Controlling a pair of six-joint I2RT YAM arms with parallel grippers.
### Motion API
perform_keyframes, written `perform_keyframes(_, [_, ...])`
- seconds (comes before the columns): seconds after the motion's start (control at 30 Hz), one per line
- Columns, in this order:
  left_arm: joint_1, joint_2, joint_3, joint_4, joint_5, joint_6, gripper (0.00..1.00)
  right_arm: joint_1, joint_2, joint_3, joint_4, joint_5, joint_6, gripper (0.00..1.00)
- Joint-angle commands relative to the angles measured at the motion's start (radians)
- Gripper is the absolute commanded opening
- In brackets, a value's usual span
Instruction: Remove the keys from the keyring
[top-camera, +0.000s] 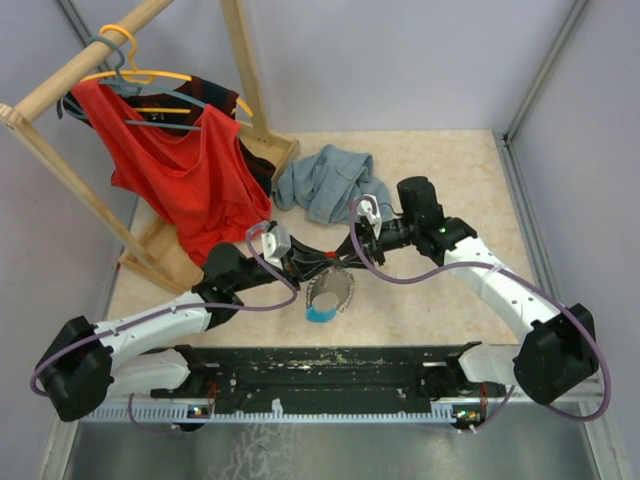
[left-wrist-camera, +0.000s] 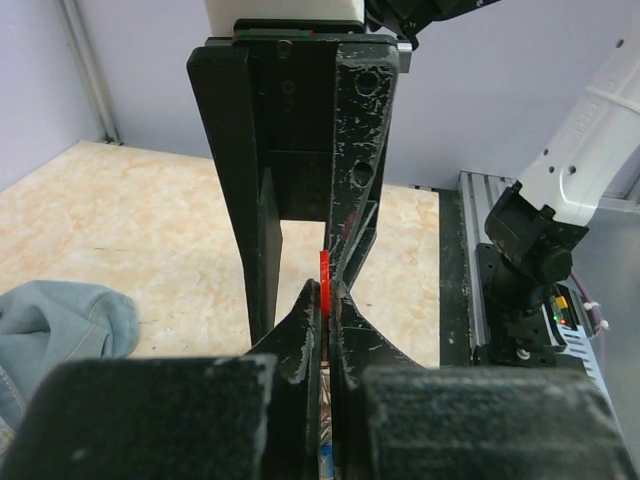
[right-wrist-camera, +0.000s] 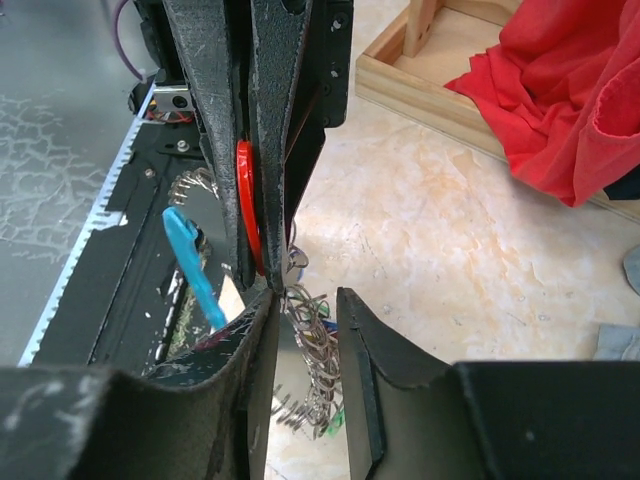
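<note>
My left gripper (left-wrist-camera: 325, 290) is shut on the red plastic head of a key (left-wrist-camera: 323, 272), which shows edge-on between its tips. In the right wrist view that red head (right-wrist-camera: 246, 205) sits pinched in the left fingers (right-wrist-camera: 275, 120). My right gripper (right-wrist-camera: 306, 296) meets them tip to tip with its jaws apart. The keyring's silvery chain (right-wrist-camera: 312, 350) hangs in the gap, and its light blue part (right-wrist-camera: 190, 262) dangles to the left. From above, the keyring (top-camera: 330, 297) hangs below both grippers, left (top-camera: 320, 262) and right (top-camera: 347, 258).
A grey-blue cloth (top-camera: 325, 182) lies behind the grippers. A wooden rack (top-camera: 160, 255) at the left carries a red shirt (top-camera: 190, 170) on hangers. A black rail (top-camera: 330, 365) runs along the near table edge. Walls close in the table.
</note>
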Motion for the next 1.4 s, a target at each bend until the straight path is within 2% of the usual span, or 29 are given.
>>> perform_keyframes(0.0, [0.010,-0.029,0.017,0.095,0.066,0.003,0.00,0.010,0.000,0.011,-0.003,-0.029,-0.040,0.28])
perform_keyframes(0.1, [0.017,-0.029,0.016,0.101,0.088,-0.001,0.00,0.011,0.001,0.013,-0.016,-0.027,-0.056,0.20])
perform_keyframes(0.2, [0.027,-0.028,0.012,0.113,0.111,-0.008,0.00,0.017,0.001,0.020,-0.052,-0.037,-0.090,0.20])
perform_keyframes(0.7, [0.082,0.026,0.004,0.242,0.281,-0.101,0.00,0.046,0.003,0.046,-0.142,-0.088,-0.186,0.25])
perform_keyframes(1.37, [0.098,0.061,0.025,0.266,0.432,-0.097,0.00,0.040,-0.002,0.054,-0.166,-0.119,-0.203,0.32])
